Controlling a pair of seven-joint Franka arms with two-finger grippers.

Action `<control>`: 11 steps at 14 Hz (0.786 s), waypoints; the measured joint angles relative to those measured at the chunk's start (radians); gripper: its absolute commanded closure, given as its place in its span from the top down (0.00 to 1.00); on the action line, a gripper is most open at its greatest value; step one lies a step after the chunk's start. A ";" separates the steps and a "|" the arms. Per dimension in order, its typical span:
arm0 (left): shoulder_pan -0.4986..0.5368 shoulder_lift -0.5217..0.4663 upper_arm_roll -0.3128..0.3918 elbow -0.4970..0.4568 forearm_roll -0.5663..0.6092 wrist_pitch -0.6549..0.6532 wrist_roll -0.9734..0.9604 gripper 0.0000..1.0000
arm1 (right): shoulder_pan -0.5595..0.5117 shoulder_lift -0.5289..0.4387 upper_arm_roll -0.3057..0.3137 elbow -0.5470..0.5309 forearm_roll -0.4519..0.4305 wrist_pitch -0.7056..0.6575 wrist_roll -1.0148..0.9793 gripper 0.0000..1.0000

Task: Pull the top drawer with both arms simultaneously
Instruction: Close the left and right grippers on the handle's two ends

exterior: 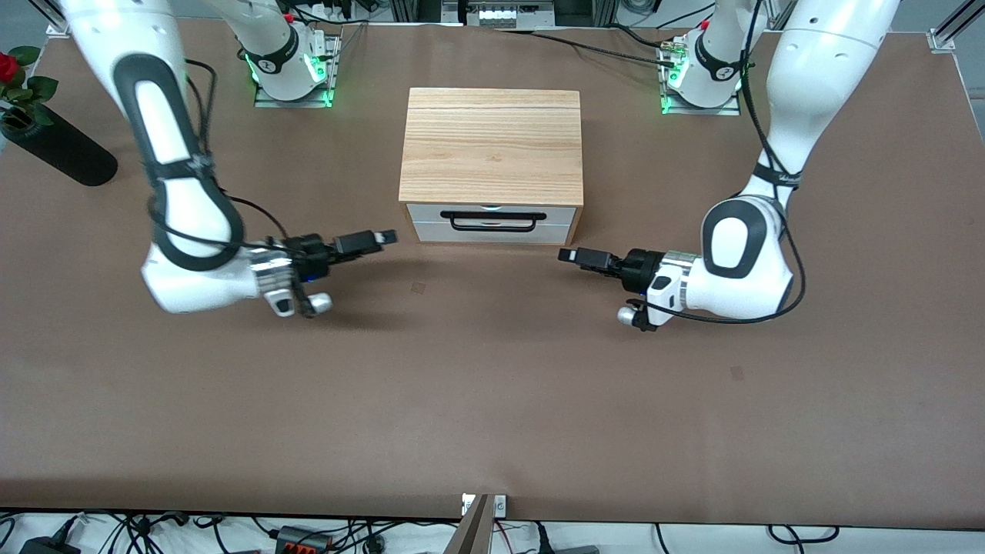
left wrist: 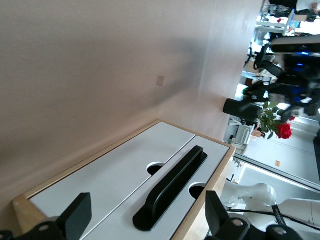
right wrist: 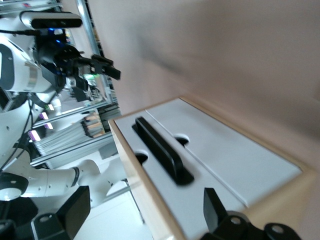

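Note:
A light wooden box (exterior: 492, 146) stands mid-table with two white drawer fronts facing the front camera. The top drawer (exterior: 431, 213) is shut; its long black bar handle (exterior: 492, 222) runs across the front. My left gripper (exterior: 568, 255) hovers well above the table beside the box's front corner at the left arm's end, open and empty. My right gripper (exterior: 388, 235) hovers beside the other front corner, open and empty. In the left wrist view the handle (left wrist: 172, 186) lies ahead, between the open fingers (left wrist: 77, 215). In the right wrist view the handle (right wrist: 162, 150) lies ahead of my gripper (right wrist: 145, 212).
The lower drawer front (exterior: 431, 232) is shut too. A black vase (exterior: 54, 150) with a red rose (exterior: 8, 65) stands at the right arm's end of the table. Brown table surface (exterior: 492, 369) spreads in front of the box toward the front camera.

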 measured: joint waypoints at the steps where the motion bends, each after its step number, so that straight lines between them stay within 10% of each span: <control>1: 0.000 0.005 -0.002 -0.001 -0.004 0.000 0.013 1.00 | 0.020 0.016 0.000 -0.008 0.037 0.035 -0.040 1.00; 9: 0.002 0.015 -0.044 -0.091 -0.147 -0.011 0.155 1.00 | 0.132 0.046 0.001 -0.157 0.398 0.145 -0.423 0.99; 11: 0.002 0.016 -0.061 -0.101 -0.157 -0.011 0.163 0.98 | 0.132 0.049 0.005 -0.181 0.412 0.139 -0.466 0.79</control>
